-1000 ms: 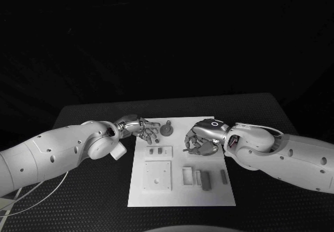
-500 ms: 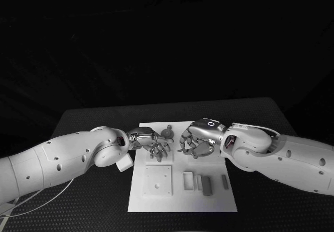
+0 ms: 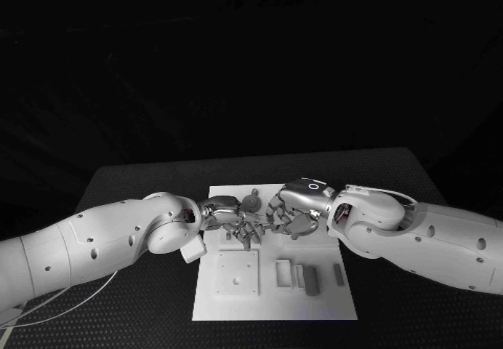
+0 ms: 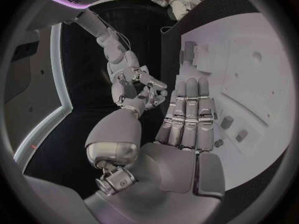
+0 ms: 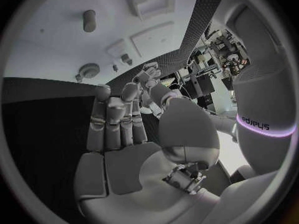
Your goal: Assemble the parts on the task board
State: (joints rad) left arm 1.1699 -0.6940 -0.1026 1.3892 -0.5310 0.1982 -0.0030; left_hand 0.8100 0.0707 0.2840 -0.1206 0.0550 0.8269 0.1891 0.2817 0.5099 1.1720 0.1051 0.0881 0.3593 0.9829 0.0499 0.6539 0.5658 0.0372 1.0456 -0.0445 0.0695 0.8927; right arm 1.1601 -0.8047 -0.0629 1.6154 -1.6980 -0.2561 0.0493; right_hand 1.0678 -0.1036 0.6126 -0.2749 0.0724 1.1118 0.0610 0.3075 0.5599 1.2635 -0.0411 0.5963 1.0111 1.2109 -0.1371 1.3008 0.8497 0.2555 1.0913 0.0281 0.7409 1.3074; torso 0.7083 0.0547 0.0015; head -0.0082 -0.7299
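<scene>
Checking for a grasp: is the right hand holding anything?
Most likely, though it cannot be told for sure: the right hand is mostly closed, its fingers curled.

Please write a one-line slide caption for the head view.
Left hand and right hand meet above the far half of the white task board.

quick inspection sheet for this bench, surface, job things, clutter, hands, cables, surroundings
surface: black table, textured top, task board lying in its middle.
job's things: white task board with a square plate at its near left, upright grey parts to the right of it, a round part near the far edge.
clutter: nothing seen.
hands: left hand and right hand meet over the board's far half, fingers close together; whether either holds a part cannot be told.
cables: a thin pale cable loops under the left arm, and a thin one runs along the right arm.
surroundings: dark behind the table.
</scene>
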